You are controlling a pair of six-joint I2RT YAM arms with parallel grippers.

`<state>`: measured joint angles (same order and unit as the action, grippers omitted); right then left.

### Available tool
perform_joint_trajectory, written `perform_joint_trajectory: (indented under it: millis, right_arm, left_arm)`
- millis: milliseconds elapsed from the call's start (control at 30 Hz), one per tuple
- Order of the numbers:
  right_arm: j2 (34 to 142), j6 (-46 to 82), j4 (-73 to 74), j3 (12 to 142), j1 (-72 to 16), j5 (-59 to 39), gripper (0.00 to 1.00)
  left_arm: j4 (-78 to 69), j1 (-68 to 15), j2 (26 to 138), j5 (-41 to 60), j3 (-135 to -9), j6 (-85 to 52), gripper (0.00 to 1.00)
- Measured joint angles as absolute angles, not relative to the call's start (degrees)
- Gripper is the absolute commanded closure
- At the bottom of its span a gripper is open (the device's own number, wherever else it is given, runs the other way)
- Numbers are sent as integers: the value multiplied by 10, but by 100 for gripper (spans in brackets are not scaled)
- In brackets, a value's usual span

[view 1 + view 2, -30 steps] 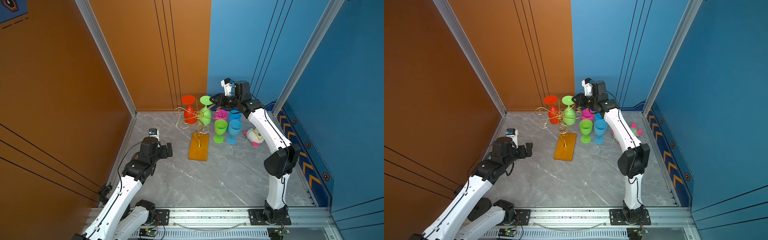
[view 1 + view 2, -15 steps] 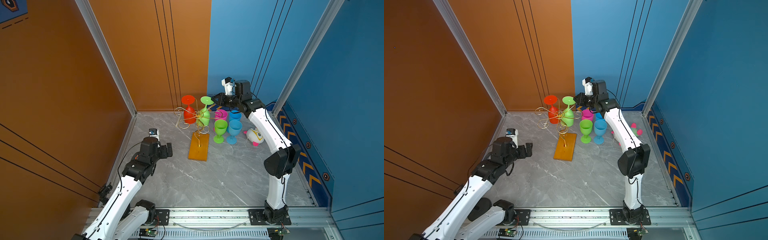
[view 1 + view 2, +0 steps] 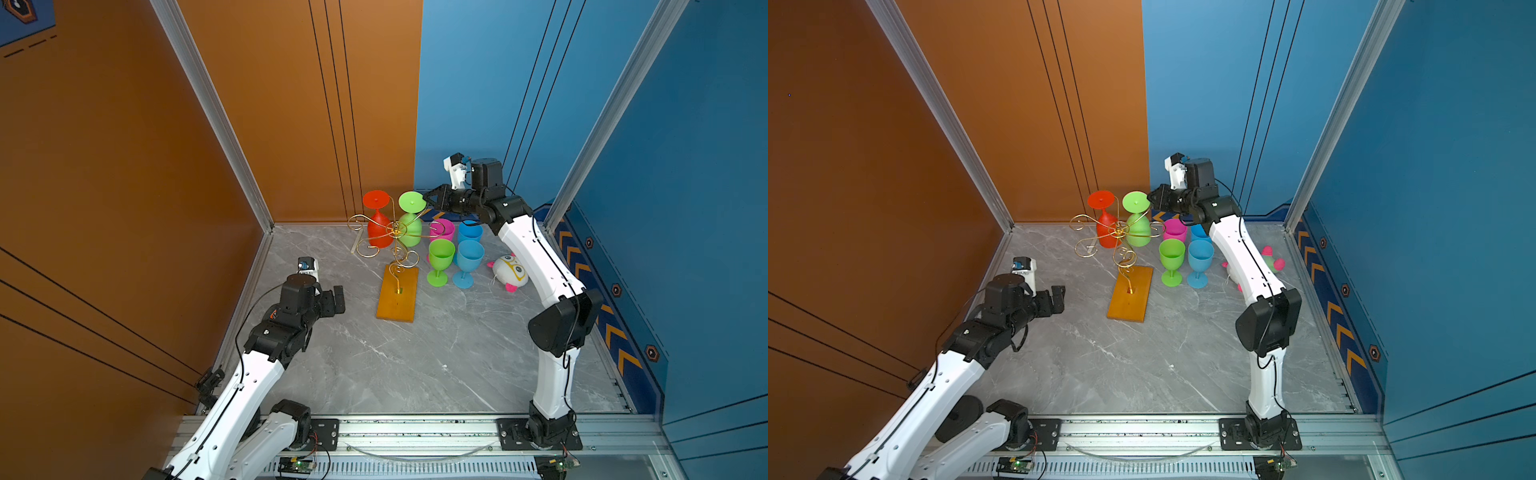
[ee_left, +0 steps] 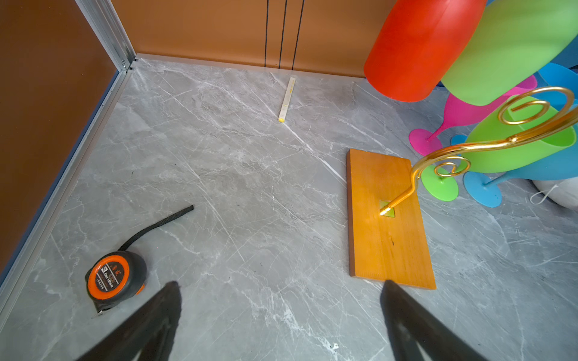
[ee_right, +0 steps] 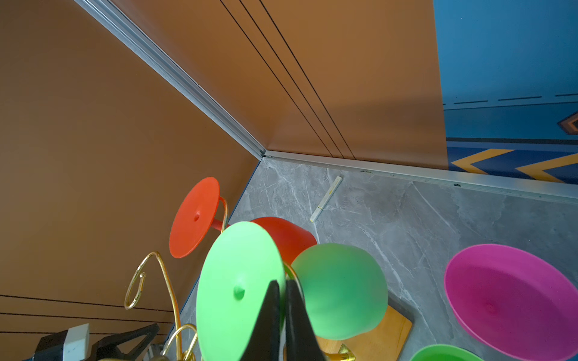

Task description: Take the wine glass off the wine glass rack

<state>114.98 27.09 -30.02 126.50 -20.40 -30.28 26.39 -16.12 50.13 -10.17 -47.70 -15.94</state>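
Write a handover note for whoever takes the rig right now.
Left gripper: open, empty, above the table near the tape measure.
Right gripper: shut on the foot rim of the hanging green wine glass.
Wine glass rack: upright; the green glass and a red wine glass hang on it upside down.
Done: grip made.
Left: slide the green glass off its scroll arm and set it down.
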Motion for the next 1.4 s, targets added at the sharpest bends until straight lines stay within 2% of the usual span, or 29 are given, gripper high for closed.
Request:
perform_joint_trajectory:
  millis: [67,100,200,300,400,633,1133,1267,1400]
  right_arm:
    - [1150,274,-300,1265,-203,-307,88]
    - [1149,277,-300,1265,-203,-309,79]
    - [1148,287,-300,1265,-203,-314,64]
    - [1148,287,-300,1265,-201,-317,55]
    - [1148,288,-300,1265,-199,-320,51]
    - [1148,291,-301,1265,-195,-330,46]
    - [1164,301,-302,1272,-196,-347,46]
    - [1175,301,-307,1272,-197,-347,49]
    - [1178,305,-309,1273,-199,-350,55]
  left_arm:
    - [264,-161,501,-102,-477,-159,1]
    - [264,-161,501,-102,-477,-159,1]
    - [264,-161,501,-102,-477,-159,1]
    - [264,-161,501,-102,-477,-159,1]
    - [264,-161,501,-101,-477,-159,1]
    - [264,-161,501,-100,-477,-159,1]
    - [264,-161,501,-98,-477,-159,1]
    - [264,-161,501,-98,-477,-159,1]
    - [264,-161,501,-98,-477,-159,1]
